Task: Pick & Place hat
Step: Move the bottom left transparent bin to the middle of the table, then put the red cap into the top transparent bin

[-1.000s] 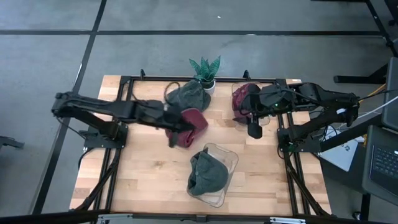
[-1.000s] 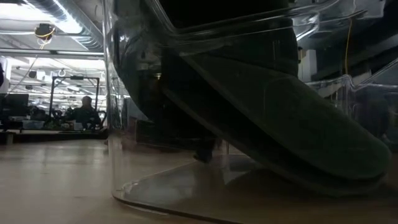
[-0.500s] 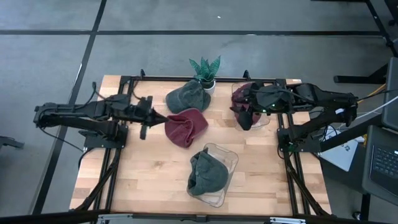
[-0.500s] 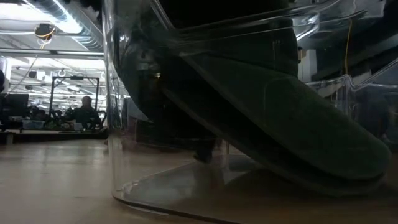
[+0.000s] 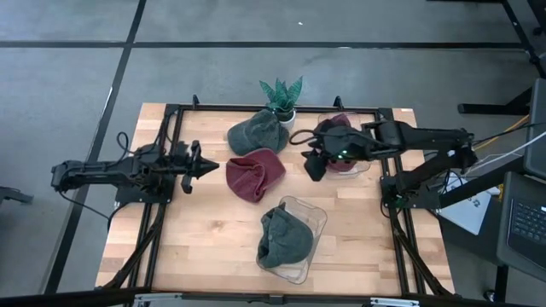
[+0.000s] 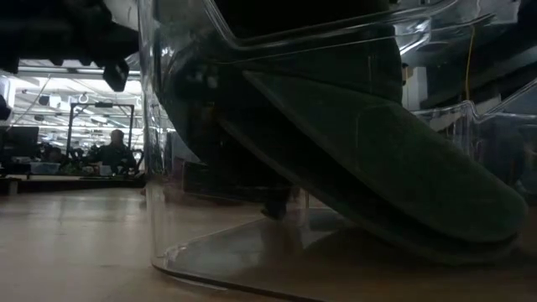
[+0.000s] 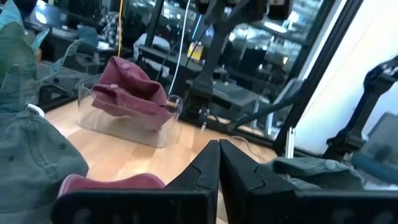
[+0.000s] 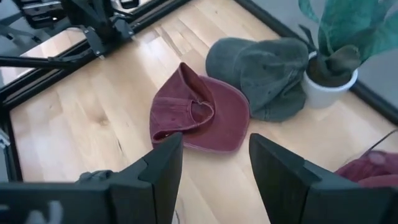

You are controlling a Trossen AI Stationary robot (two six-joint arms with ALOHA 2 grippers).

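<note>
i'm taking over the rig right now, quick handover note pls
Left gripper: shut, empty, at the table's left side, apart from the hats.
Right gripper: open, empty, above the table right of the loose red hat.
Hats: a green hat in the near clear bin; a red hat in the far right bin; the loose red hat and a loose green hat lie on the table by the plant.
Done: two hats binned.
Left: likely the two loose hats.

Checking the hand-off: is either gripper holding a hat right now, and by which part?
Nothing is held. The left gripper is shut on nothing; the right gripper is open above the table right of the loose maroon hat.
</note>
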